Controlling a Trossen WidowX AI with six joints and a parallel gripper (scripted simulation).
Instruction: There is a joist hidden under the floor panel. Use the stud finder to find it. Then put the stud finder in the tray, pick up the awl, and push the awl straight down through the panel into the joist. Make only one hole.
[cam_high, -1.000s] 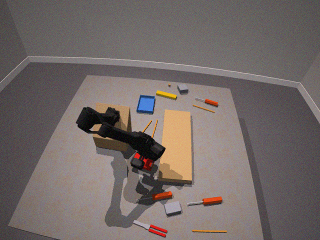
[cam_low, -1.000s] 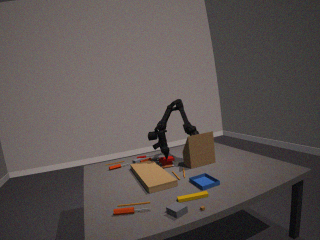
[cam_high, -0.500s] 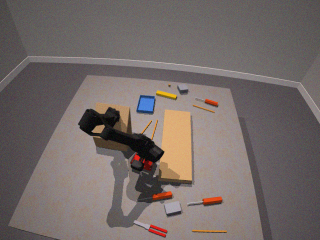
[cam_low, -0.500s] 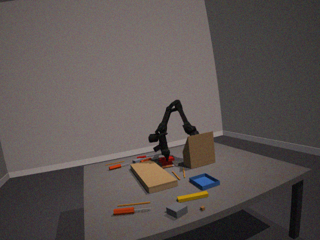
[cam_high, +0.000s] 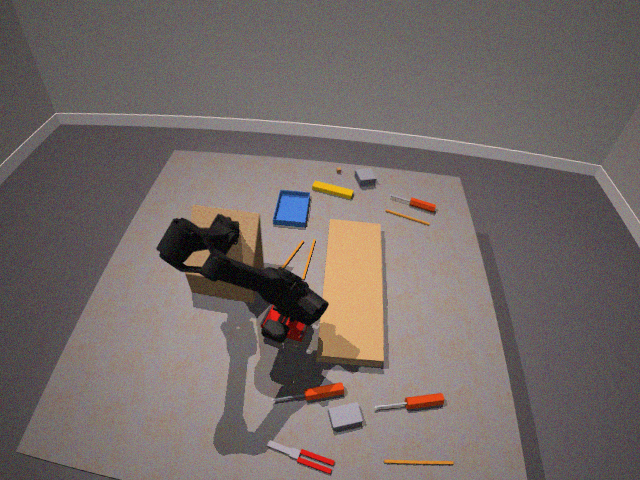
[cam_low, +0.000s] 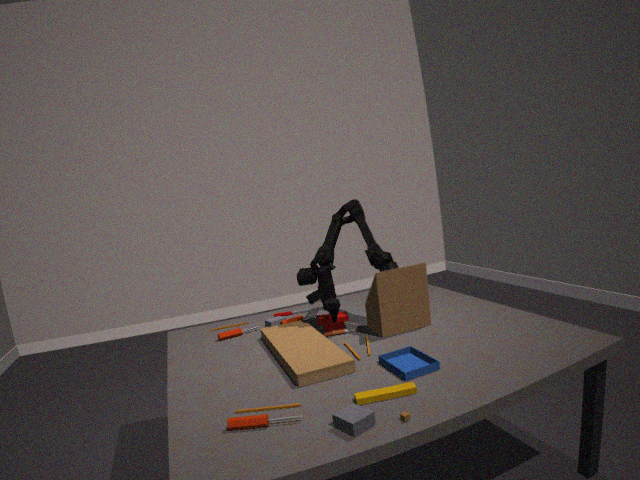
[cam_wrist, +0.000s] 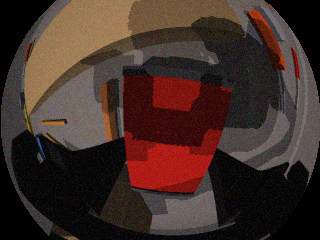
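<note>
The red stud finder is beside the near left part of the floor panel. My gripper points down and is shut on the stud finder, with a black finger on each side in the wrist view. Whether its underside touches the table is unclear. The blue tray is empty. Several orange-handled tools lie about; I cannot tell which is the awl. One orange piece lies close beside the stud finder. The joist is hidden.
A brown wedge-shaped block stands near the arm's base. Two thin orange sticks lie between it and the panel. An orange-handled tool, a grey block and red-handled pliers lie nearer the front. A yellow bar lies beyond the tray.
</note>
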